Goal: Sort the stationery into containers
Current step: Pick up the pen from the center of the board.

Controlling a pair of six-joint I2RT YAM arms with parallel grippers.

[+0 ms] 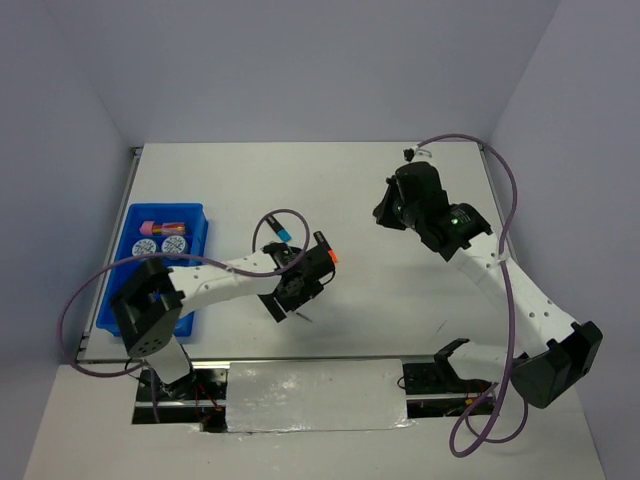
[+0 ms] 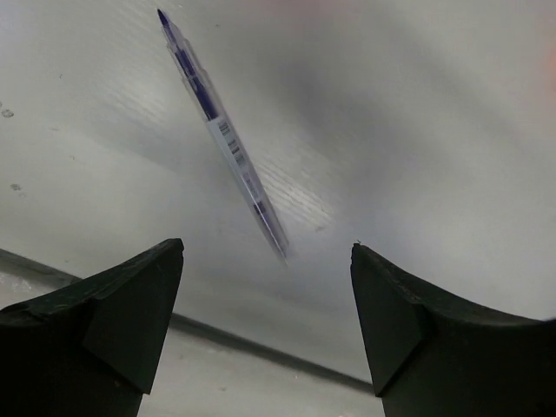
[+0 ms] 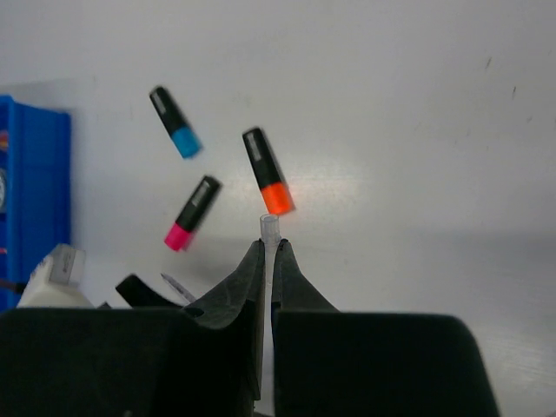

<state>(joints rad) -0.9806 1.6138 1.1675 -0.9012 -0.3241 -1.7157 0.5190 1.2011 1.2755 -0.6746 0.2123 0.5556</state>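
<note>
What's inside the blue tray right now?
At its far end, a pink cylinder and two patterned rolls lie in the blue tray. The left arm covers its near half, so anything there is hidden.

walls (image 1: 300, 60): pale lavender | table (image 1: 300, 180): white, matte | light: even, soft

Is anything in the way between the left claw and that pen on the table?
Nothing visible. The pen lies on bare table just ahead of the open left claw, with no other item between them.
</note>
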